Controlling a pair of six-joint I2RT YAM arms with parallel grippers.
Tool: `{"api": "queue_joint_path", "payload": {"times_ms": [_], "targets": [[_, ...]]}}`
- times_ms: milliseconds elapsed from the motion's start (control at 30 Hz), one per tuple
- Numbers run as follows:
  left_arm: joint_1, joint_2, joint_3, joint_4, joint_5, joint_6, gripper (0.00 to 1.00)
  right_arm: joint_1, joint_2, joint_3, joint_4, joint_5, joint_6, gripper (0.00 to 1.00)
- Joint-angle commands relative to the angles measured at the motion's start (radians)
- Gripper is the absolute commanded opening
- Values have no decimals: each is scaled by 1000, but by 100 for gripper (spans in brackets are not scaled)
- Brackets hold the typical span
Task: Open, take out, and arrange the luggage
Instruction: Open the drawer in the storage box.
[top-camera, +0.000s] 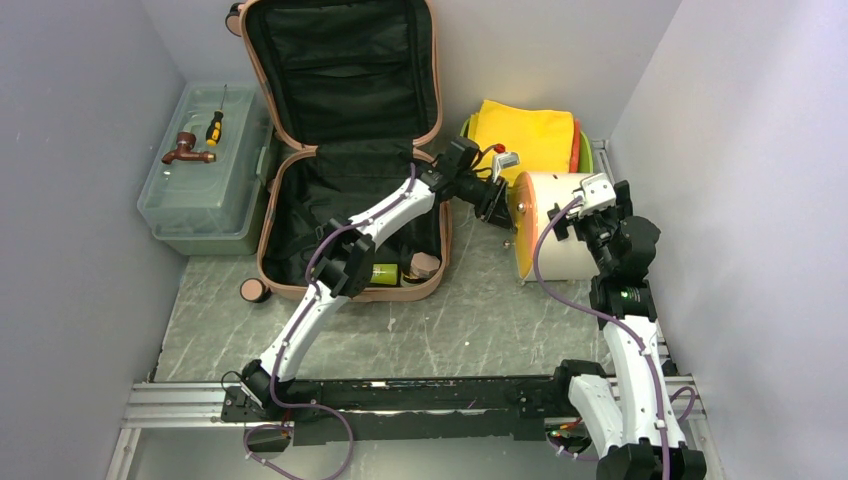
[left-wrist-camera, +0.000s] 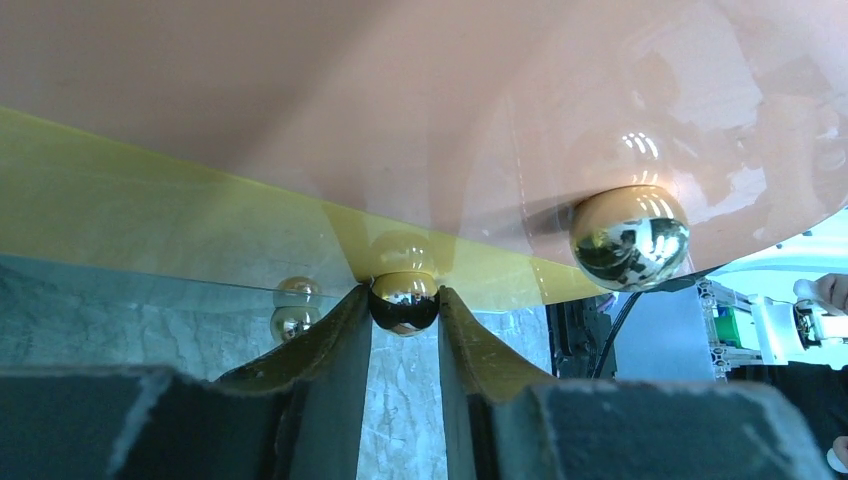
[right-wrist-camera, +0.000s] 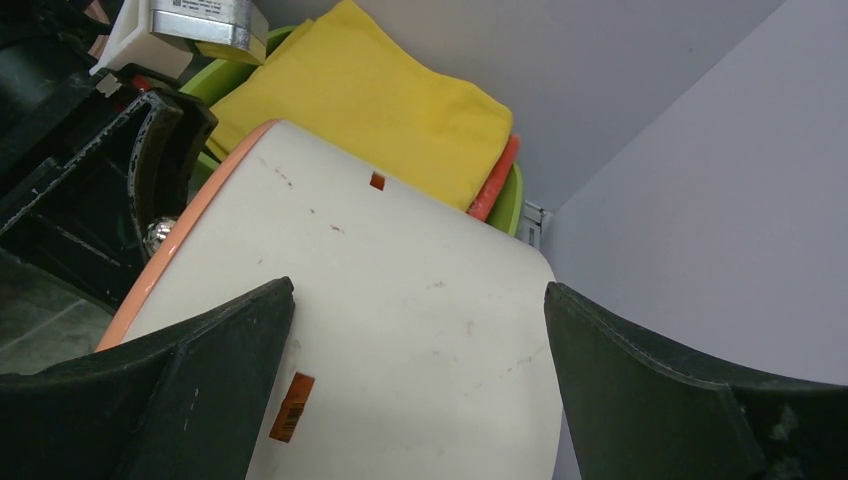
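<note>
**Progress**
- Luggage: it stands left of centre on the tabletop, with the lid thrown back against the far wall. You can mark the opening as done.
- Contents left in the luggage: a green can and a brown round piece lie at the near end of the lower shell. By my reading, unpacking is only part done.
- White drum, salmon-rimmed: it lies on its side toward the right edge of the tabletop, just right of the luggage. It is out of the case, but I judge it not yet set in its place.
- Lime green tray: it sits in the far right corner and carries a folded yellow cloth. That part looks arranged.
- Toolbox: it sits at the far left edge, with a screwdriver on its lid.

**End effectors**
- Right gripper: the jaws are spread to their widest. They straddle the white side of the drum, one finger toward each flank. It holds nothing that you can confirm, and you cannot tell whether the pads touch the drum.
- Left gripper: its arm reaches across the luggage to the yellow panel of the drum's end face. The jaws are drawn in on a small gold ball, with a finger pressed against either side, so you may take it as gripped. A second gold ball stands free farther along the same face.
</note>
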Motion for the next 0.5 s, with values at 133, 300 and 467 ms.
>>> {"api": "queue_joint_path", "payload": {"times_ms": [133, 300, 467], "targets": [[-1, -25, 30, 7, -16, 29, 3, 8, 29, 1, -91, 22, -22, 100], [15, -89, -30, -10, -21, 58, 0, 8, 41, 0, -88, 33, -23, 100], [55, -169, -130, 8, -28, 66, 0, 8, 64, 9, -93, 52, -21, 100]]}}
